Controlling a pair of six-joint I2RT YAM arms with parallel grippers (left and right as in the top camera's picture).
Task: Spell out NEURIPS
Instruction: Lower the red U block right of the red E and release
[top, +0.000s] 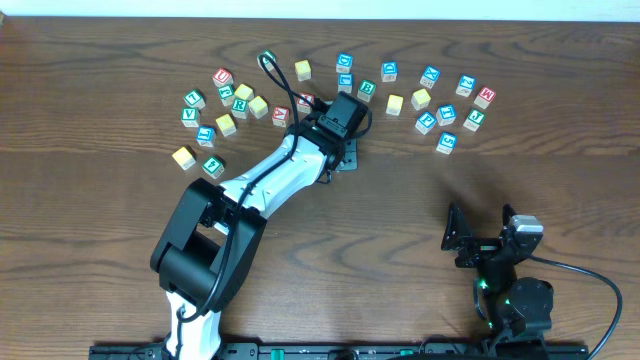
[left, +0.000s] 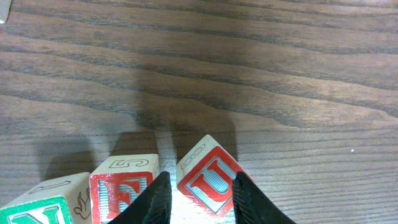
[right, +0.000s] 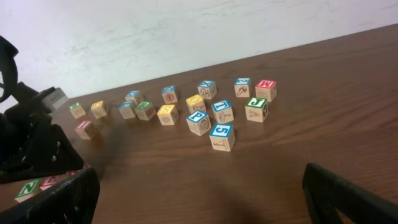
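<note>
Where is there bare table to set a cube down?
Bare: wood between left arm and right hand, below the cube arc; also lower left of the table. Crowded: the arc, tightest left of the left hand holding the U cube.

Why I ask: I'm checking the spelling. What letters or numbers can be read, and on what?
"U": red, cube between left gripper fingers.
"E", "5" above: next cube.
"N": green cube.
"P": blue cube.
"M": red cube.
Other cubes: too small or blurred.
</note>
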